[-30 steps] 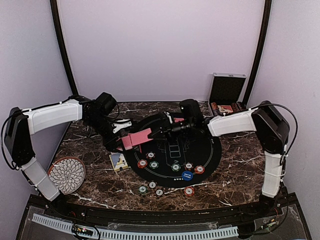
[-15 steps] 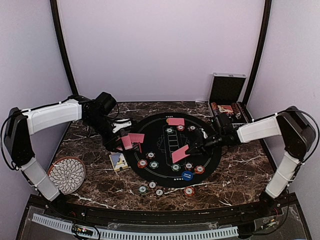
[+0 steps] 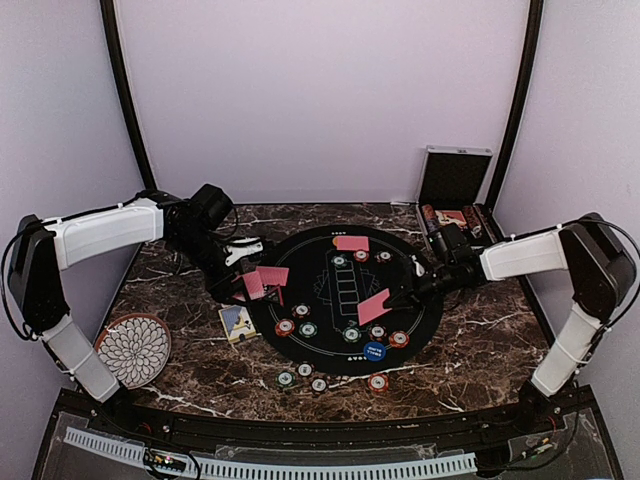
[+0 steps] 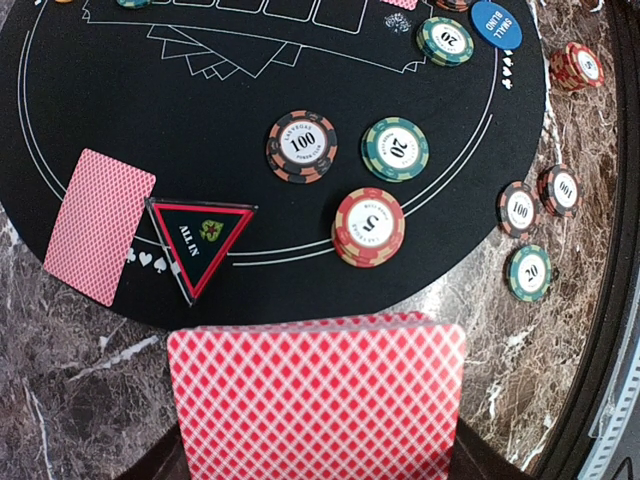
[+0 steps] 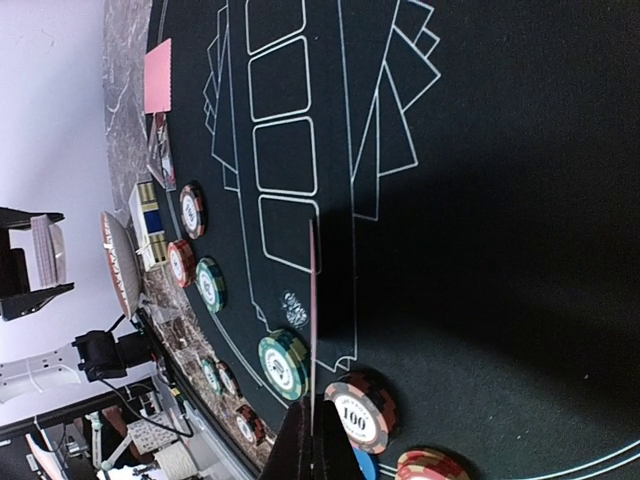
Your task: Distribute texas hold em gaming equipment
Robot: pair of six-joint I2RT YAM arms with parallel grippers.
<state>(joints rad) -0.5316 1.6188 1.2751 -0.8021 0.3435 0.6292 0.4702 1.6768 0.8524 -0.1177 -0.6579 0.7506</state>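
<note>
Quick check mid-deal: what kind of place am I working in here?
Probably a walled robot test cell staged as a poker table: plain lilac walls close around a marble-look table, with a black poker mat, poker chips and an open chip case.

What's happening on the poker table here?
Two arms are dealing out a hold'em set. The left fingers are shut on the deck of red-backed cards at the left edge of the black mat. The right fingers pinch a single card over the mat's right half. A far card lies at the mat's far side, and a left card lies beside the ALL IN marker. Poker chips sit along the near edge and on the marble in front.
</note>
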